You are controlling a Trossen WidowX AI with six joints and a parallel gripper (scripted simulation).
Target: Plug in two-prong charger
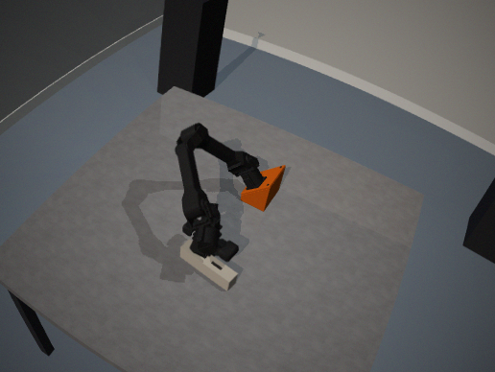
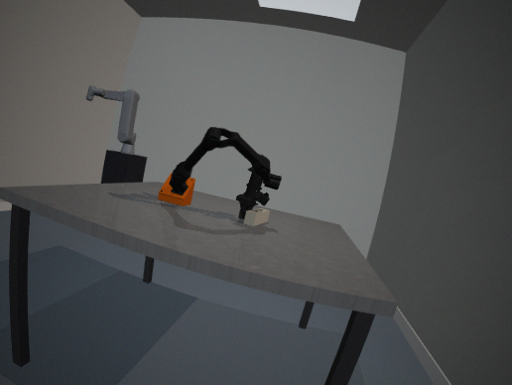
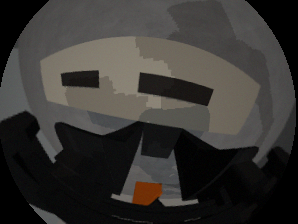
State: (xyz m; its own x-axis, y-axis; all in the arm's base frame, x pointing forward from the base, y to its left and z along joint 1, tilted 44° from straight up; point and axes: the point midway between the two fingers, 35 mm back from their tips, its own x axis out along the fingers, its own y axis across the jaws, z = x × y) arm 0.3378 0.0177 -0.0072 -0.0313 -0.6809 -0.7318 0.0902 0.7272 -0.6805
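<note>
The cream power strip (image 1: 224, 277) (image 2: 257, 217) (image 3: 115, 54) lies on the table. Its top shows two dark slots in the wrist view, a shorter left one (image 3: 80, 79) and a longer right one (image 3: 175, 89). My gripper (image 3: 158, 125) (image 2: 242, 214) points down at the strip's long edge on the arm's base side. Its fingers are slightly apart, barely open. A small dark block (image 3: 160, 142), seemingly the charger, stands between the fingertips, close to both. Its prongs are hidden, and I cannot tell whether they are in an outlet. In the top view the wrist hides the fingertips.
The orange base mount (image 1: 265, 194) (image 2: 174, 198) (image 3: 147, 193) holds the arm on the grey table (image 1: 317, 288) (image 2: 298, 253). The arm arches from it to the strip. A grey robot arm (image 2: 128, 116) stands on a dark pedestal beyond the table.
</note>
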